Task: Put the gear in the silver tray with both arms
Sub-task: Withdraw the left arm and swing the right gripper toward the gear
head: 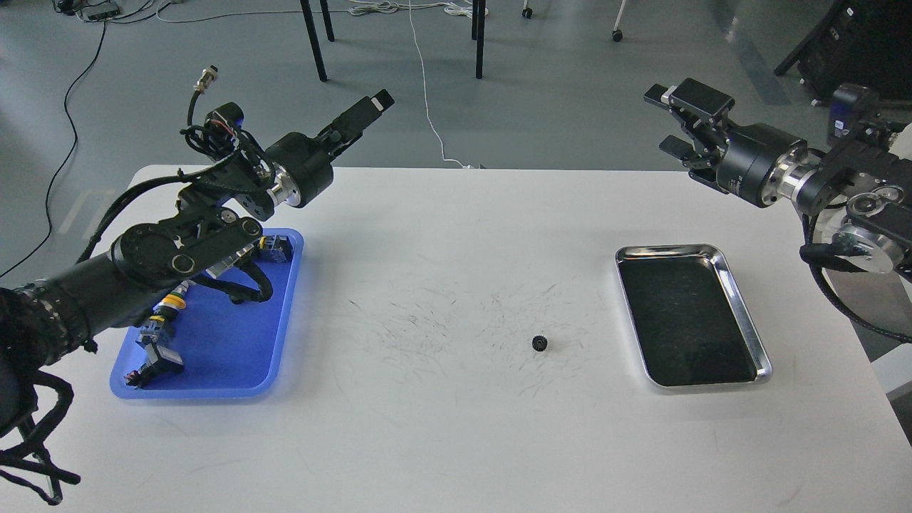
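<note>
Gear (pixel 539 344) lies on table (pixel 456 442) left of silver tray (pixel 761 340); left gripper (pixel 374 105) state unclear, right gripper (pixel 677 121) spread, empty.

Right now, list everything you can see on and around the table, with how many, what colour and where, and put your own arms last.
Table: one, white, scuffed in the middle, fills most of the view.
Gear: one, small, black, lying on the bare table left of the silver tray, apart from it.
Silver tray: one, shiny metal with a dark bottom, right side of the table, nothing in it.
Blue tray: one, blue plastic, left side of the table.
Small parts: several, mixed colours, in the blue tray, partly hidden by the left arm; exact count unclear.
Chair or table legs: a few, black, on the grey floor beyond the table.
Left gripper: one, black, raised above the table's far left, holding nothing.
Right gripper: one, black, raised at far right, open, holding nothing.
</note>
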`<state>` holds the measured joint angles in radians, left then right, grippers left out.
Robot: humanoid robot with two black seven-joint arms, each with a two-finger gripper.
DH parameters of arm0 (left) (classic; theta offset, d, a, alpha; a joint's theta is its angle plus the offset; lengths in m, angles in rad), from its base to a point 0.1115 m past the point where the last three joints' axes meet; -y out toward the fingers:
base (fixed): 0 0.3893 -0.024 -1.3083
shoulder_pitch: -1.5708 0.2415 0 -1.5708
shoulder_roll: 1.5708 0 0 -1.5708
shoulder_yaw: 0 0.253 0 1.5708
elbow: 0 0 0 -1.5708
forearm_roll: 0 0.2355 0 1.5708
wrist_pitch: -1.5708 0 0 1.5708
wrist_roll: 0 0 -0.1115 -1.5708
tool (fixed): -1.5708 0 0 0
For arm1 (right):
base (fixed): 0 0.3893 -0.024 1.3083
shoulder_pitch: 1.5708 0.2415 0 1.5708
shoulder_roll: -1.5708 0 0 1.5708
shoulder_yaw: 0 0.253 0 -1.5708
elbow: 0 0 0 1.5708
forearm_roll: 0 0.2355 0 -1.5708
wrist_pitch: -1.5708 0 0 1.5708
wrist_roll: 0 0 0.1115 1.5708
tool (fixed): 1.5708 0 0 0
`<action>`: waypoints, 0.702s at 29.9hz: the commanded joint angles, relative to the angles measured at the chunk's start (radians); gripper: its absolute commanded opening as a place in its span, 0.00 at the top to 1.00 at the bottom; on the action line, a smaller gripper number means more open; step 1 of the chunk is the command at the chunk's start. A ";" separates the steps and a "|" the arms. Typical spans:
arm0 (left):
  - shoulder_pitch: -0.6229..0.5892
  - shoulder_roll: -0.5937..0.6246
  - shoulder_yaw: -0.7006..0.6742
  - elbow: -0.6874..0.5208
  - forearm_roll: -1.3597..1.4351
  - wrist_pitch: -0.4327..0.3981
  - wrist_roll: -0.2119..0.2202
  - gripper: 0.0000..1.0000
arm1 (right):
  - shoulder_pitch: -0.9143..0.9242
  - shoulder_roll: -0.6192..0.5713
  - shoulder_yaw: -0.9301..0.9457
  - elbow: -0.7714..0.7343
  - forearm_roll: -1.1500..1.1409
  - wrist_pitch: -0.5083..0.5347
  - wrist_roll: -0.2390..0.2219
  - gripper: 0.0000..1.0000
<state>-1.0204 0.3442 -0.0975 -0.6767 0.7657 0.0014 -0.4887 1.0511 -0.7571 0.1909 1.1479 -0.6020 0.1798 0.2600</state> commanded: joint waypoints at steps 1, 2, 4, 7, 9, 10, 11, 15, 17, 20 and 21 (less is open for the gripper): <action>-0.001 0.004 -0.002 0.124 -0.005 -0.125 0.000 0.02 | 0.070 -0.002 -0.083 0.001 -0.012 0.050 0.028 0.01; -0.001 0.006 -0.002 0.152 -0.005 -0.148 0.000 0.02 | 0.090 -0.002 -0.108 0.003 -0.012 0.064 0.030 0.01; -0.003 0.007 -0.004 0.189 -0.006 -0.205 0.000 0.02 | 0.131 -0.002 -0.146 0.004 -0.018 0.113 0.031 0.01; -0.001 0.018 -0.002 0.210 -0.009 -0.291 0.000 0.02 | 0.170 -0.001 -0.168 0.007 -0.077 0.170 0.030 0.01; -0.001 0.035 -0.004 0.235 -0.014 -0.348 0.000 0.02 | 0.196 0.004 -0.188 0.007 -0.175 0.184 0.030 0.01; 0.000 0.039 -0.005 0.246 -0.020 -0.357 0.000 0.02 | 0.207 0.004 -0.195 0.007 -0.221 0.188 0.030 0.01; 0.000 0.041 -0.005 0.264 -0.031 -0.379 0.000 0.02 | 0.216 0.005 -0.208 0.007 -0.263 0.191 0.030 0.01; 0.017 0.047 -0.010 0.301 -0.072 -0.455 0.000 0.02 | 0.251 0.010 -0.226 0.006 -0.346 0.211 0.030 0.01; 0.022 0.052 -0.013 0.313 -0.126 -0.490 0.000 0.02 | 0.257 0.016 -0.225 0.006 -0.396 0.224 0.030 0.01; 0.028 0.056 -0.014 0.356 -0.198 -0.490 0.000 0.02 | 0.268 0.027 -0.225 0.006 -0.496 0.247 0.030 0.01; 0.034 0.058 -0.016 0.368 -0.230 -0.490 0.000 0.02 | 0.274 0.028 -0.225 0.006 -0.536 0.263 0.031 0.01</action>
<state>-0.9967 0.3993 -0.1109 -0.3441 0.6082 -0.4842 -0.4887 1.3111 -0.7355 -0.0338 1.1535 -1.0416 0.4121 0.2898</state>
